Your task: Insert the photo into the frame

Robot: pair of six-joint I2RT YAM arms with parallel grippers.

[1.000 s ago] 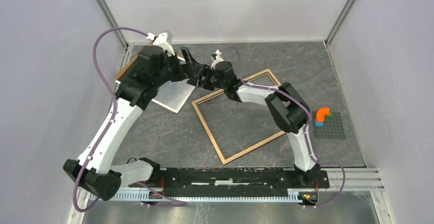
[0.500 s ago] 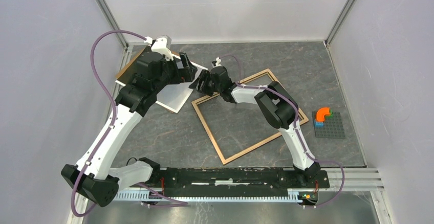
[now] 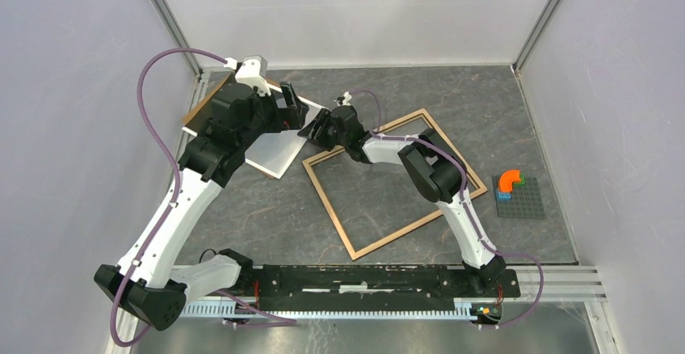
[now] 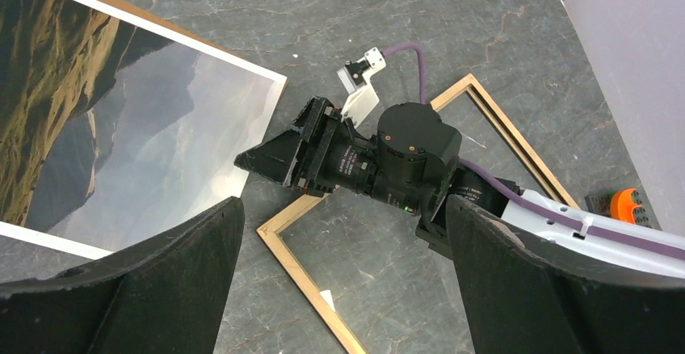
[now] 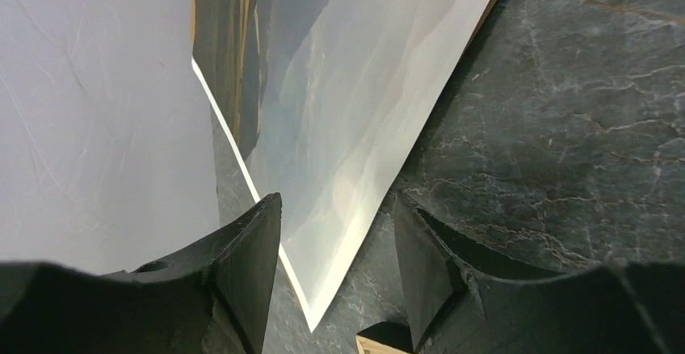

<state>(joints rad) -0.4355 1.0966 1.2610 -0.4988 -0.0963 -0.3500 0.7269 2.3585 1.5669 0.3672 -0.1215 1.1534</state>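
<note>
The photo (image 3: 271,152), brown hills and pale sky with a white border, lies face up at the back left on a brown board (image 3: 196,110). The light wood frame (image 3: 329,208) lies flat and empty to its right. My right gripper (image 3: 313,132) reaches left, low near the frame's left corner. In the right wrist view its jaws (image 5: 338,204) stand open on either side of the photo's (image 5: 347,128) near corner, with gaps on both sides. My left gripper (image 3: 295,110) hovers over the photo's right edge, wide open and empty (image 4: 343,208), looking down on the frame's corner (image 4: 295,253).
A grey studded baseplate (image 3: 525,204) carrying an orange curved brick (image 3: 509,180) sits at the right. Cage posts and walls close the back and sides. The two wrists are close together above the photo's right corner.
My right gripper has come down toward the photo's corner, and its jaws have narrowed. The left arm has drawn back slightly to the left.
</note>
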